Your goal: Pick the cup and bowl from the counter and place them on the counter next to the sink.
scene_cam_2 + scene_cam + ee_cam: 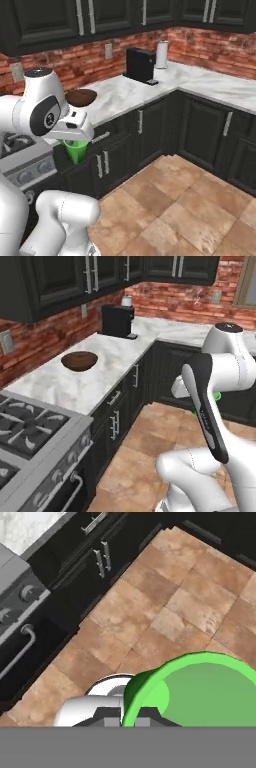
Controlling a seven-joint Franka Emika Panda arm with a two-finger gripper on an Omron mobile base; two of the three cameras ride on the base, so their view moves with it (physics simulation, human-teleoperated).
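Observation:
The cup (76, 150) is bright green and hangs below my hand, out over the floor in front of the cabinets. My gripper (75, 142) is shut on its rim. In the hand view the cup (200, 692) bulks large at the lower right, with my gripper (129, 716) pinching its near wall. A sliver of the cup (217, 396) peeks out behind my forearm. The dark brown wooden bowl (79, 361) rests on the white marble counter (100, 383) near the brick wall, also seen as the bowl (81, 97) behind my arm. The sink is out of view.
A black coffee machine (117, 320) stands at the counter's far corner, with a white cylinder (161, 54) beside it. The stove (27, 431) lies left of the bowl. Dark cabinets (150, 130) line the brown tiled floor (165, 612), which is open.

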